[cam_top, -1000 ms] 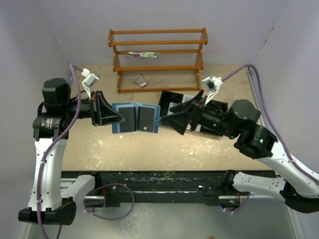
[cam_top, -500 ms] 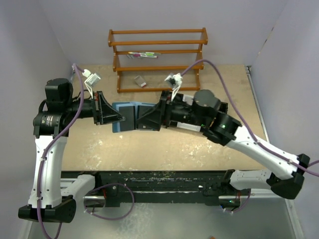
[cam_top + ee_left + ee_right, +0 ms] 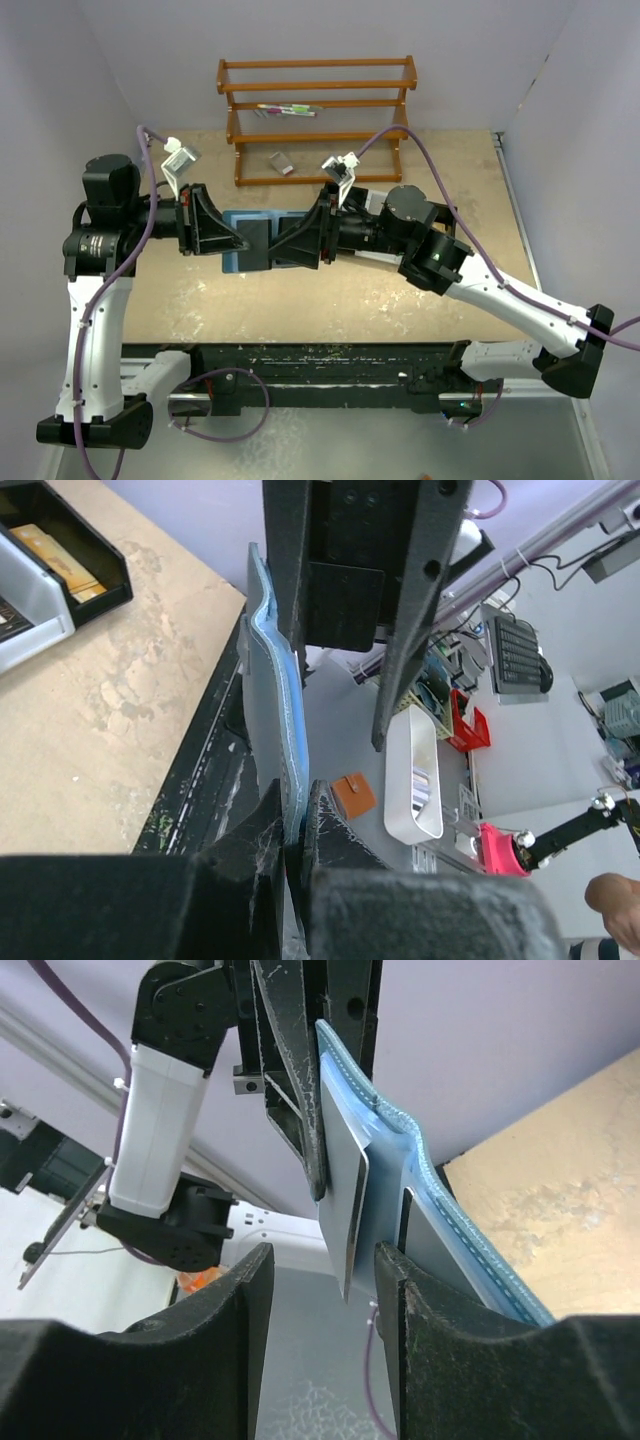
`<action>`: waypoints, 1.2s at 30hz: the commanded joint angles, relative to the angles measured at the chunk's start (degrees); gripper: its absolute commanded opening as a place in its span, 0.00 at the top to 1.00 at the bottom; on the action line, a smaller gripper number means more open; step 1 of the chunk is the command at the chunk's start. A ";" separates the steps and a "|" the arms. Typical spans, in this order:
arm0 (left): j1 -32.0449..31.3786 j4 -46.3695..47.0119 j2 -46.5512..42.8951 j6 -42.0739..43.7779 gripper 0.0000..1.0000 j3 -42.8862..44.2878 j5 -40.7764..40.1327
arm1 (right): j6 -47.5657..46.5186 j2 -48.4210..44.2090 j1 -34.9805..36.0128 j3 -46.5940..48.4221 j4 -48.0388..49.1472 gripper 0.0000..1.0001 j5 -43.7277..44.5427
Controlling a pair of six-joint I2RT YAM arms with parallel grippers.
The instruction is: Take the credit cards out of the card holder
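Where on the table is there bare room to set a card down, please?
Free: the table between the card holder and the black near rail, and the patch between the right arm and the right wall. Crowded: by the wooden rack, with a small grey item at its foot.

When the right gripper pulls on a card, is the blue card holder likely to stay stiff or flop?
Probably floppy: the card holder, pinched at one edge by the left gripper, bows along its length. The credit card looks stiffer, its edge straight between the fingers of the right gripper. Its smooth face may slip.
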 commanded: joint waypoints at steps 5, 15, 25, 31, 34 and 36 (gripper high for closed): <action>0.20 7.84 -3.02 -5.94 1.00 0.61 9.30 | 4.26 0.28 -0.11 -1.53 11.48 0.62 -4.49; 0.25 8.41 -3.35 -6.07 0.98 0.48 8.79 | 6.58 1.64 -0.12 -1.46 14.69 0.72 -6.26; 0.24 9.25 -3.50 -7.03 0.84 0.55 9.87 | 6.34 0.19 -0.11 -3.83 14.23 1.00 -7.07; 0.25 9.80 -3.86 -7.88 0.86 0.46 11.24 | 7.72 -0.92 -0.10 -6.25 16.59 1.00 -8.70; 0.25 9.96 -3.87 -8.38 0.89 0.61 11.73 | 8.00 -0.96 -0.07 -6.54 17.44 1.00 -9.00; 0.25 10.18 -4.00 -8.72 0.91 0.66 11.76 | 8.06 -1.03 -0.05 -6.76 17.78 1.00 -9.00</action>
